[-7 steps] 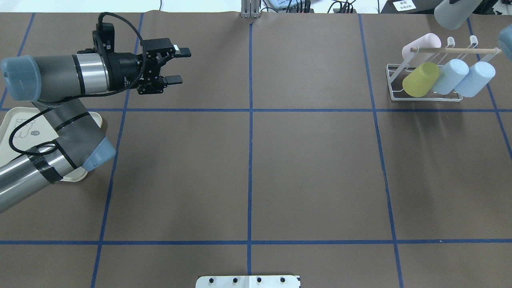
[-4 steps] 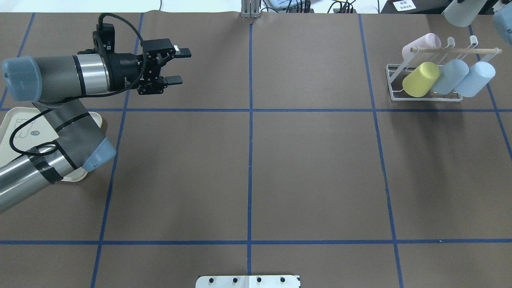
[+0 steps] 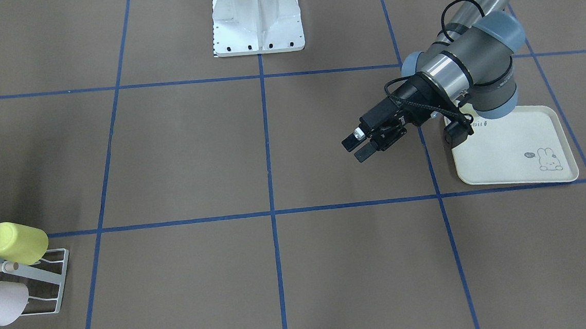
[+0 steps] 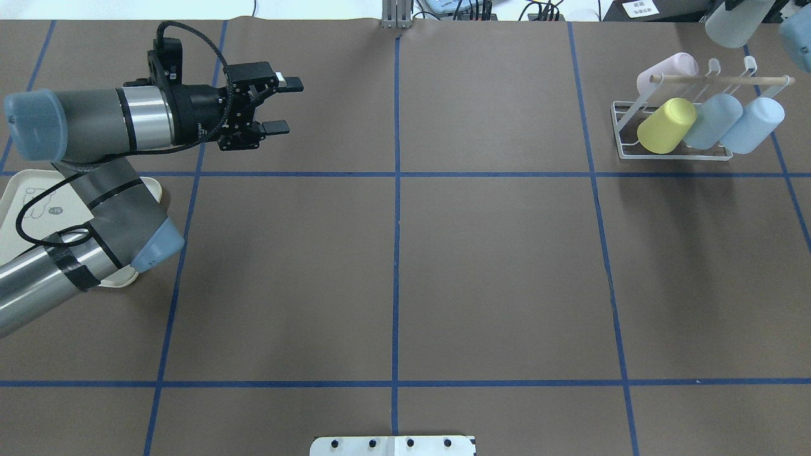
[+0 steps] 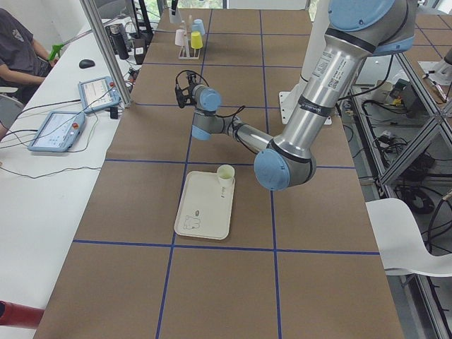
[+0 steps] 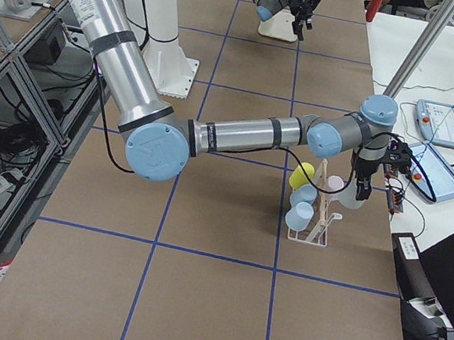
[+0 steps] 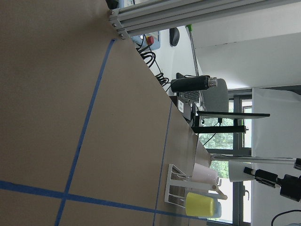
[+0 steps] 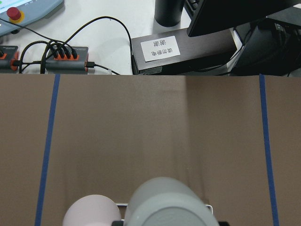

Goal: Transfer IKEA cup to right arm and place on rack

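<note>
My right gripper [image 7: 256,175] is shut on a pale grey-white cup [image 4: 735,22] and holds it in the air just beyond the rack's far right end. The same cup fills the bottom of the right wrist view [image 8: 167,202]. The white wire rack [image 4: 624,120] with its wooden dowel [image 4: 722,80] holds a pink cup [image 4: 668,68], a yellow cup [image 4: 665,125] and two blue cups [image 4: 713,120]. My left gripper [image 4: 275,104] is open and empty, hovering over the far left of the table, and it also shows in the front view [image 3: 356,147].
A cream rabbit-print tray [image 3: 508,149] lies under my left arm's elbow, with a small pale cup [image 5: 225,174] on its corner. The robot base plate [image 3: 257,17] stands at the near edge. Cables, a monitor stand and control pads [image 8: 51,52] lie beyond the table's far edge.
The right arm has carried the pale cup lower and a little to the right in the overhead view. The left arm has not moved.
</note>
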`<act>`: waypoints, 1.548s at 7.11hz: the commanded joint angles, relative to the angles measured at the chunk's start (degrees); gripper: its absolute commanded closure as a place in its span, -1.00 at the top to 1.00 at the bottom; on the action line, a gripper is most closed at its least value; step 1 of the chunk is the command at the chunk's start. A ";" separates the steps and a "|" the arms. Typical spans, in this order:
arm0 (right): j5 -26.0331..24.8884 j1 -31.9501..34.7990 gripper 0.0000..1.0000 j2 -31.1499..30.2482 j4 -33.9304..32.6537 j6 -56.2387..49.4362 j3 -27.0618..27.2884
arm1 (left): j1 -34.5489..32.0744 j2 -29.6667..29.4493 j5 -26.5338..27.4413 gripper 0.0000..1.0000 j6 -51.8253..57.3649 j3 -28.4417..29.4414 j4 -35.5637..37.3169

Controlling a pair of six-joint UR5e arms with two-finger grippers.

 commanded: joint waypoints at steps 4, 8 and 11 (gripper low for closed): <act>4.08 -0.92 -0.69 -2.02 0.07 0.29 0.91 | -0.08 0.00 0.09 1.00 0.06 -0.03 0.00; 3.55 -1.89 -0.01 -2.37 0.42 -0.41 0.30 | -0.08 0.00 0.09 1.00 0.06 0.06 0.00; 2.24 -2.60 0.63 -2.37 0.42 -0.06 0.12 | -0.26 0.00 0.09 1.00 0.06 0.06 0.00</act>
